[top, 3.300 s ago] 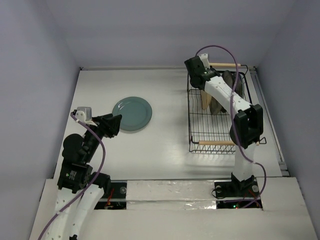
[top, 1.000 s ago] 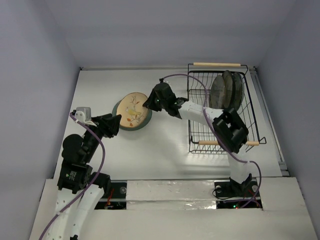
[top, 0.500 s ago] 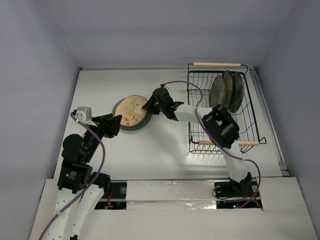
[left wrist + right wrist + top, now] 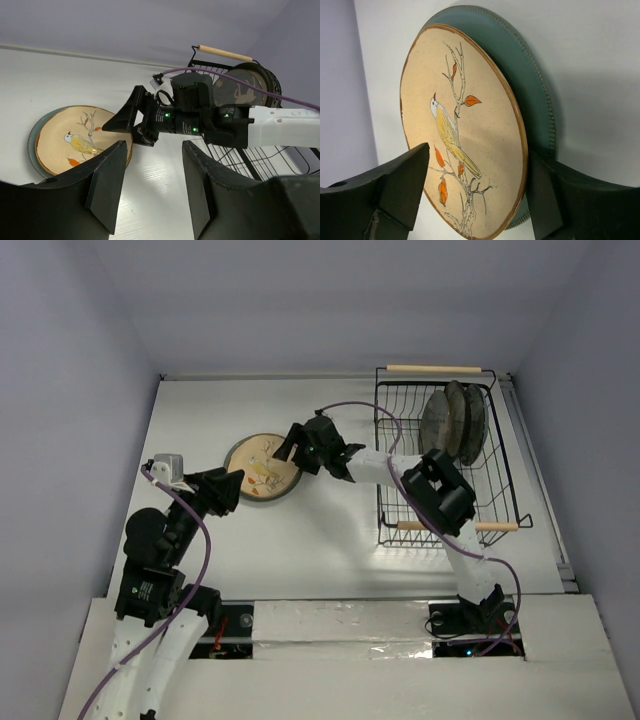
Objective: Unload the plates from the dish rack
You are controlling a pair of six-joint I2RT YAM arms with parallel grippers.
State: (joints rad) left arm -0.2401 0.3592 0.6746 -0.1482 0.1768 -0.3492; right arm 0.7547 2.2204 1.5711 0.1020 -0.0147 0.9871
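Looking first at the right pincer (image 4: 295, 447), I see its two fingers spread wide with nothing clamped between them. It sits low at the edge of the beige plate (image 4: 465, 135) that faces the rack, and from the wrist camera the plate shows in the gap between the fingers. I cannot tell whether either finger touches the rim. That plate, painted with a yellow bird on a branch with orange leaves, lies on top of the teal plate (image 4: 530, 85), whose rim shows as a crescent along one side. The pair rests on the white counter (image 4: 300, 550), left of centre and towards the far edge. The left pincer (image 4: 152, 185) is also open and empty. It hangs just beside the stack on the side nearer the counter's near left corner, pointing at it. The right arm reaches leftwards across the counter from its base, with a purple cable (image 4: 360, 410) looping over it. The dish rack (image 4: 400, 502) stands along the right edge, up in the far right corner, with one wooden handle at its far end and another at its near end. The dark plates (image 4: 452, 420) stand on edge together at its far end, the front one showing a white drawing.
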